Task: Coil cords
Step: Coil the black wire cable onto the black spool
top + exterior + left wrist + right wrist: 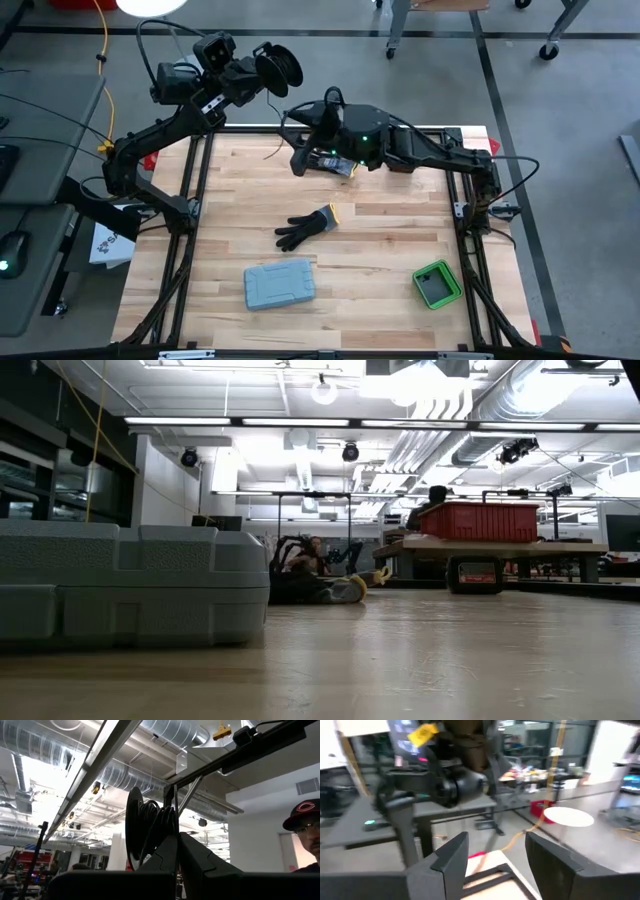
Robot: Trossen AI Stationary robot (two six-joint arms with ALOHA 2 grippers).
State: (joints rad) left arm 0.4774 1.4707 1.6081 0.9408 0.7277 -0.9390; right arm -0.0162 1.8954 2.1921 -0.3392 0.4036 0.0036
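Coiling looks mostly done: the cords sit wound on a black spool, held up off the bench.

Pinching the spool, the left hand is raised past the far left corner of the bench; its wrist view shows its fingers pinching the spool's rim. The right hand hovers high over the far edge, spread and holding nothing. A thin dark strand near it may be loose wire; I cannot tell. Setting the spool down remains.
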